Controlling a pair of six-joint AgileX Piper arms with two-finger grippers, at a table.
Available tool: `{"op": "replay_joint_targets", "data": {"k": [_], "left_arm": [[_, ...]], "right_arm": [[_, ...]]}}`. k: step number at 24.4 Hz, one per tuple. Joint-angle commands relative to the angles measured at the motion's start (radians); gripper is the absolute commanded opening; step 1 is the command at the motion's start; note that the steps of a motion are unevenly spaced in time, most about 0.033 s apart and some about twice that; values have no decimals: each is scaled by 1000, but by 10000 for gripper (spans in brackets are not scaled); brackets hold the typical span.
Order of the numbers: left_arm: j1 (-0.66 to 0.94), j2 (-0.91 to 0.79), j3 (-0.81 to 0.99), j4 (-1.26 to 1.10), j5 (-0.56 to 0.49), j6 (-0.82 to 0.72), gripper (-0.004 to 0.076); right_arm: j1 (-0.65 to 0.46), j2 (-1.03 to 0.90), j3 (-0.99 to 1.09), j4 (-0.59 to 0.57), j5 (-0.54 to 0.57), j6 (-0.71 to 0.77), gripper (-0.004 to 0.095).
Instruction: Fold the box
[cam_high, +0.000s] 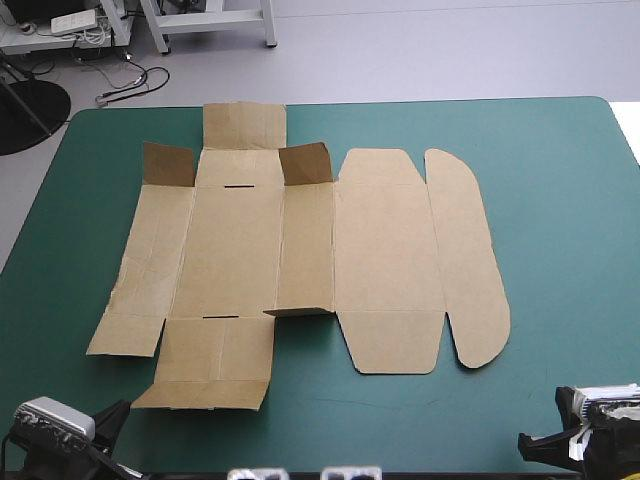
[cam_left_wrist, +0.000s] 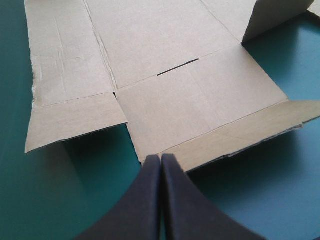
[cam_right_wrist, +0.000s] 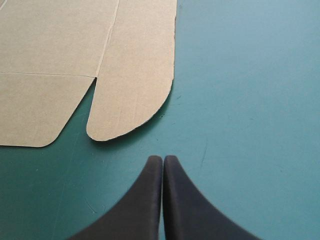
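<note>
At the near end of the box, the left gripper (cam_left_wrist: 161, 157) hangs with its two black fingers pressed together into one point and nothing between them. Its tip sits right at the outer edge of the near flap (cam_left_wrist: 200, 107), though the left wrist view does not show whether it touches the board. That flap's outermost strip (cam_left_wrist: 250, 131) is tilted a little off the teal-green cover (cam_high: 560, 200) and throws a shadow under it. A slot (cam_left_wrist: 177, 67) is cut into the crease ahead of the fingers.

The right gripper (cam_right_wrist: 163, 159) is likewise pressed together and empty. It is over bare cover, with the rounded tuck flap (cam_right_wrist: 135, 80) of the lid ahead of it and to one side, clearly apart.

Beyond both grippers the brown box (cam_high: 300, 250) lies spread out and almost wholly flat in the middle of the table. Only two small tabs (cam_high: 167, 165) at its far end stand up, and a third (cam_high: 298, 312) by the near flap does too. No wall is raised or tucked.

By this layout the folding is at its very start. The likely next move is to lift the near flap or a long side panel along its crease. That calls for the left fingers to part or slide under the raised strip, while the right gripper holds the lid side down so the sheet does not skid.
</note>
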Motion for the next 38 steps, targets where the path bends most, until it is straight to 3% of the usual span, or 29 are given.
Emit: {"op": "replay_joint_targets", "data": {"k": [1, 19, 23, 31, 38], "left_arm": [[-3, -11, -20, -12, -66, -3, -10], [-3, -9, -22, -12, -68, -3, -10], [-3, 60, -126, -3, -87, -3, -10], [-3, 579, -584, -12, -83, -78, -10], [-3, 1003, -746, 61, -123, -114, -10]], "right_arm": [[1, 16, -21, 5, -65, -6, -5], [1, 16, -21, 5, -65, -6, -5], [1, 16, -21, 5, -65, -6, -5], [1, 16, -21, 5, -65, -6, -5], [1, 16, -21, 5, -65, -6, -5]]}}
